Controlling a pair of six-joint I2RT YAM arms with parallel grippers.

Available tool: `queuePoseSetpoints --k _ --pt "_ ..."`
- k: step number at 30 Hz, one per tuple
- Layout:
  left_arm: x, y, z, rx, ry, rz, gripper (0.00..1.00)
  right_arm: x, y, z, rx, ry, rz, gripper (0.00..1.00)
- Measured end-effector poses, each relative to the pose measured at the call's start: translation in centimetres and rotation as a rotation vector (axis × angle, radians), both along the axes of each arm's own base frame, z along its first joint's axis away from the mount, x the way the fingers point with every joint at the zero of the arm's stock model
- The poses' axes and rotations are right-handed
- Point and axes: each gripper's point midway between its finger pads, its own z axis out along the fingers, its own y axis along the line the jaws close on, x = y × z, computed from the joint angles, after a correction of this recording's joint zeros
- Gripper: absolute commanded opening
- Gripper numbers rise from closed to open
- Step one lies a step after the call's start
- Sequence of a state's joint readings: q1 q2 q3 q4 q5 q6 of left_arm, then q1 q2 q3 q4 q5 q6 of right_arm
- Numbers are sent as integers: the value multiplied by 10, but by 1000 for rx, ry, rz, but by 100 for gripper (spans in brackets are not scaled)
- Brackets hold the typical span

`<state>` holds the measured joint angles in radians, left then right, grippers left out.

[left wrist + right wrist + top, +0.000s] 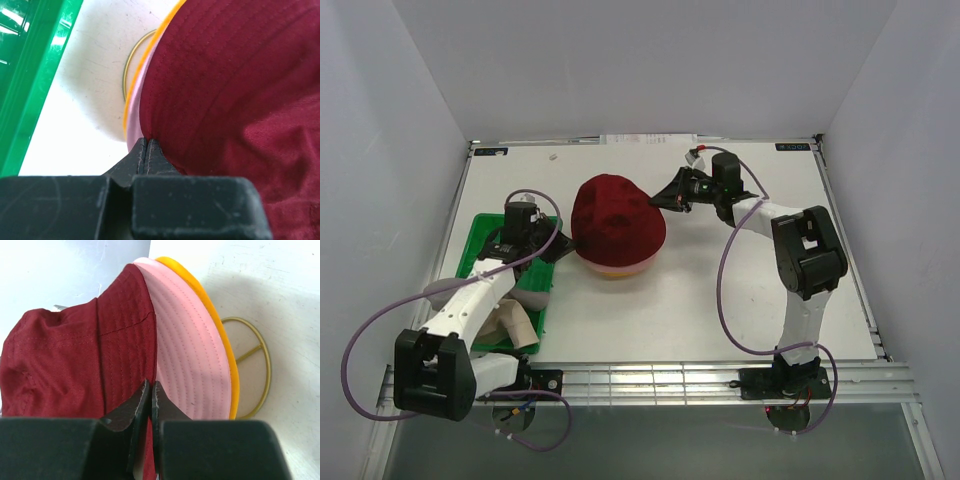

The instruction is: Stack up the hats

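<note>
While the dark red hat (618,222) sits as the top layer of the pile in the middle of the worktop (750,300), the step in hand looks to be pulling it down snugly over the two hats beneath.

The right claw (151,392) is closed on its brim at the far right side, with a fold of red cloth caught between the jaws. The left claw (147,150) is closed tight at the opposite side, its tips against the line where the red brim meets the paler one (whether any cloth is pinched there I cannot tell).

Under the red hat lie the pale pink hat (192,355) and, lowest, the yellow-orange hat (220,325). Only a thin rim of that one shows, and the gold wire frame (257,360) peeps out below it.

The next move probably calls for both claws to let go and back away gently, since the soft brim would drag with them. Then comes a reach to the green tray (480,225), where the beige hat (517,325) lies, with what seems to be the grey hat (535,292) half hidden under the left arm.

The red hat is soft stitched cloth, its crown domed but creased. More pink shows on the right side, so it likely sits a little unevenly.
</note>
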<state>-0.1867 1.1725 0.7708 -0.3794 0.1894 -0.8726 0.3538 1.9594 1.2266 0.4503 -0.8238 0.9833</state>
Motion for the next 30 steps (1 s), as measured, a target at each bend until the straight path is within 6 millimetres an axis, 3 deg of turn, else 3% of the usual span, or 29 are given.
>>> queuePoseSetpoints --k 13,30 --pt "4 0 -18 3 -9 3 0 -1 -3 -16 -43 -17 14 8" --pt "-3 1 -14 29 -47 -18 0 4 -1 -24 -69 -16 37 9"
